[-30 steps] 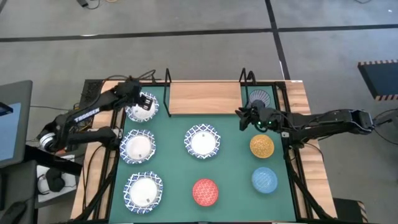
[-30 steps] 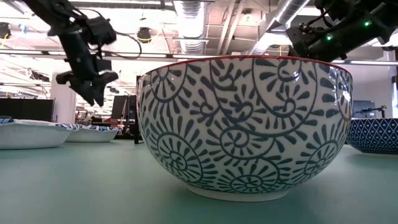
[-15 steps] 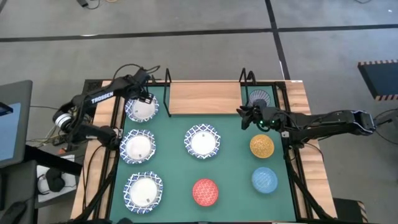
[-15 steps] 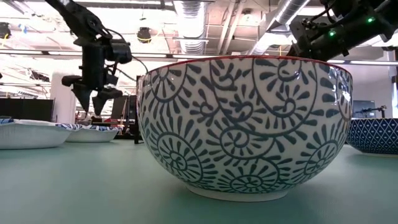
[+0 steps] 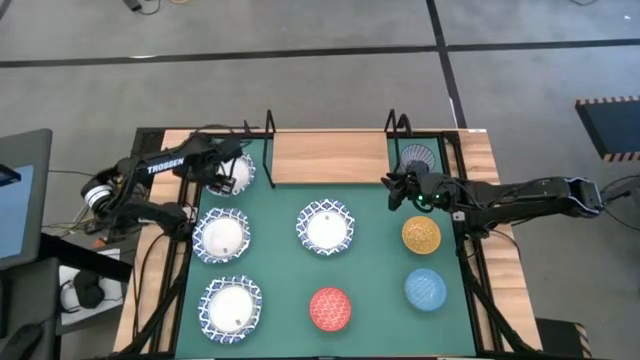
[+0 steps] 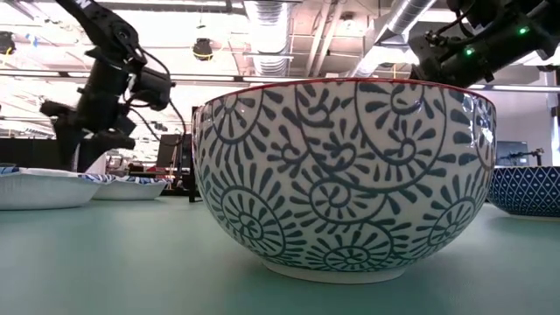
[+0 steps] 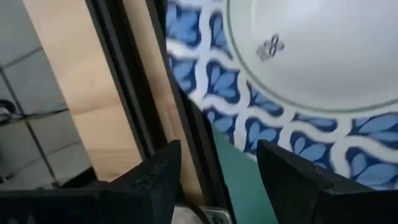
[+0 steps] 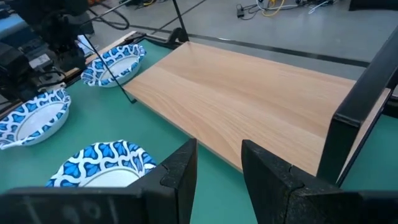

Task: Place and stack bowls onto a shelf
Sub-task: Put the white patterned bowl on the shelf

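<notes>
Eight bowls sit on the green mat (image 5: pixel 370 255), all empty. The shelf (image 5: pixel 330 157) at the mat's back edge holds nothing. The left gripper (image 7: pixel 217 171), fingers half open, hangs over the near rim of the back-left white bowl (image 5: pixel 229 173). The right gripper (image 8: pixel 217 165), fingers parted and empty, hovers near the shelf's right end, beside the grey-blue bowl (image 5: pixel 419 156).

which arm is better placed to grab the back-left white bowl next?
Left. The left gripper sits open at the rim of that white bowl, beside the shelf. The right gripper hovers open across the mat, near the shelf's other end.
</notes>
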